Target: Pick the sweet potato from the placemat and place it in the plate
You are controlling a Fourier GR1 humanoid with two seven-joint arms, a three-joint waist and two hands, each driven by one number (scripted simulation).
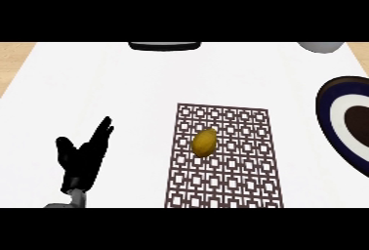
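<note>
Where the things are counted, one of each is found: one yellow, oval sweet potato (205, 142), one rectangular brown placemat with an open lattice pattern (231, 183), one round plate with a dark blue rim, a white ring and a dark brown middle (324, 117), and one black hand, the left hand (83, 158). The right hand is not shown. Two further things are seen at the far edge, both cut off: one dark, flat-looking object (164, 45) and one grey, rounded object (320, 46); what they are cannot be told.

Everything is borne by a plain white counter top (108, 88), beyond which pale wood-coloured strips (13, 61) are seen at the far left and far right corners. No more of the room is shown.

The sweet potato is laid on the placemat, in its far half and toward its left side, well apart from the plate, which is cut off by the right edge. Its long axis is run from near to far, with the far end leaned slightly to the right.

The left hand is held at the lower left, clear of the placemat, fingers straight and close together, pointed up and away, the thumb spread to the side; nothing is held.
</note>
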